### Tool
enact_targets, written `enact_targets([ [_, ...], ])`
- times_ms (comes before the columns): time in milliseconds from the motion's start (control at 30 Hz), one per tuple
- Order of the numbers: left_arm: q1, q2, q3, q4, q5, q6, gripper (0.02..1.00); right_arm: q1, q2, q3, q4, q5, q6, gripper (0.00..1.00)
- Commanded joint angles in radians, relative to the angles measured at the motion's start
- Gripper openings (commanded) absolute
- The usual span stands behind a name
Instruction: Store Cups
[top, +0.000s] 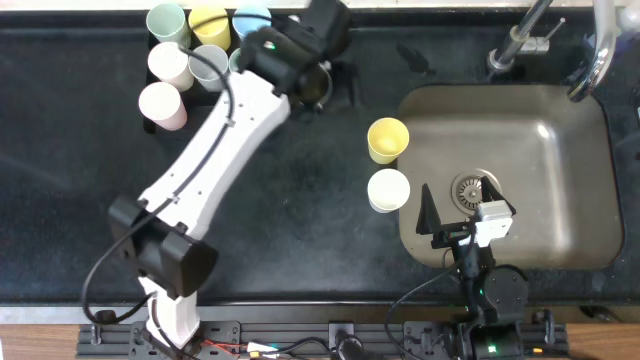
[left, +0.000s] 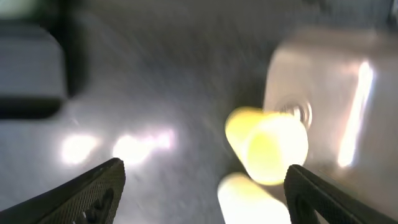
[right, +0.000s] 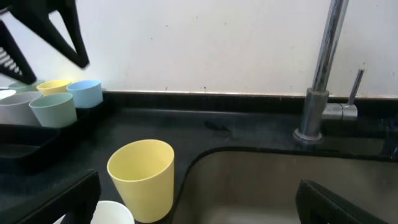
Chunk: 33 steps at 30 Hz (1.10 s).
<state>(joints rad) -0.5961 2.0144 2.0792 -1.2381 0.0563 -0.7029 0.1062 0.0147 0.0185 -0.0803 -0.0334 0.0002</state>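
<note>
pastel plastic cups stored upper left | yellow plastic cup, white plastic cup pending | my left gripper, right gripper spread, empty

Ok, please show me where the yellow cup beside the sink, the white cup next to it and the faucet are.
yellow cup (top: 388, 138): top view, on its open mouth.
white cup (top: 389, 189): top view, on its round top.
faucet (right: 326, 56): right wrist view, on its upright pipe.

Overhead looks down; both wrist views share yellow cup.
</note>
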Motion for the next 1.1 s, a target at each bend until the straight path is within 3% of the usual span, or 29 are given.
enact_targets([
  [33, -0.06, 0.011, 0.038, -0.055, 0.064, -0.089, 0.853, -0.002, -0.011, -0.014, 0.004, 0.008, 0.008, 0.996],
  [900, -0.152, 0.23, 0.071, -0.049, 0.043, -0.085, 0.86, -0.002, -0.011, -0.014, 0.005, 0.008, 0.008, 0.996],
  [1100, -0.153, 0.261, 0.074, -0.032, 0.032, -0.046, 0.748, -0.002, -0.011, -0.014, 0.005, 0.008, 0.008, 0.996],
])
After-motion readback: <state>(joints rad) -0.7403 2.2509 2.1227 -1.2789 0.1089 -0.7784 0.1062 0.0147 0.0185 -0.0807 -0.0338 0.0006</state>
